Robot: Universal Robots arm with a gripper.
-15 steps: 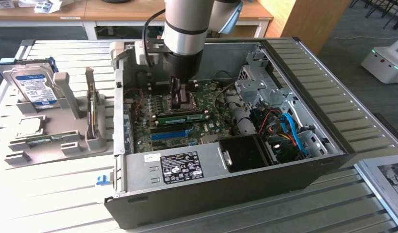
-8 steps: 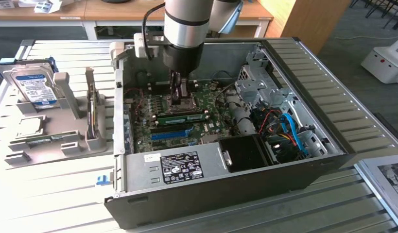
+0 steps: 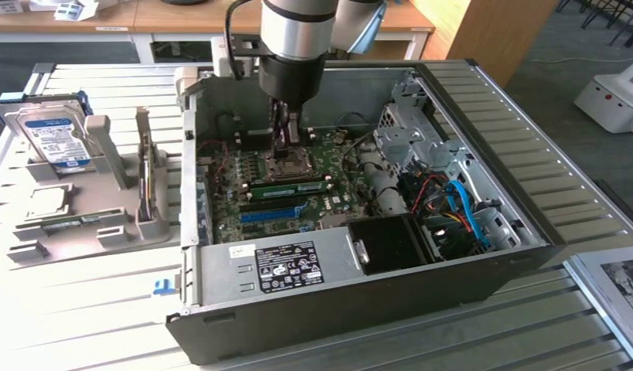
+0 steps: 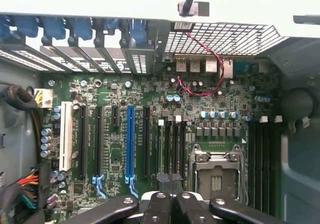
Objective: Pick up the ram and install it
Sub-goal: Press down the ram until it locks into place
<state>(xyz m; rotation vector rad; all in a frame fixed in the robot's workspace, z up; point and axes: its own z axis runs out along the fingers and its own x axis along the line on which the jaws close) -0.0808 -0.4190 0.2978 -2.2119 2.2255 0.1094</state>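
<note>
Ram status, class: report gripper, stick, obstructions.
Gripper shut, low inside the case. Ram lying lengthwise on the motherboard beside the CPU socket, near the gripper; contact unclear. No obstruction seen.

Bright glare at left (case interior shadowed)

The open computer case (image 3: 420, 154) leaves its top free for entry; inside, the drive cage (image 3: 414, 135) and cable bundle (image 3: 455, 205) crowd the exterior view's right; the motherboard (image 4: 150, 129) beneath the end effector (image 4: 170, 196) lies unobstructed.
</note>
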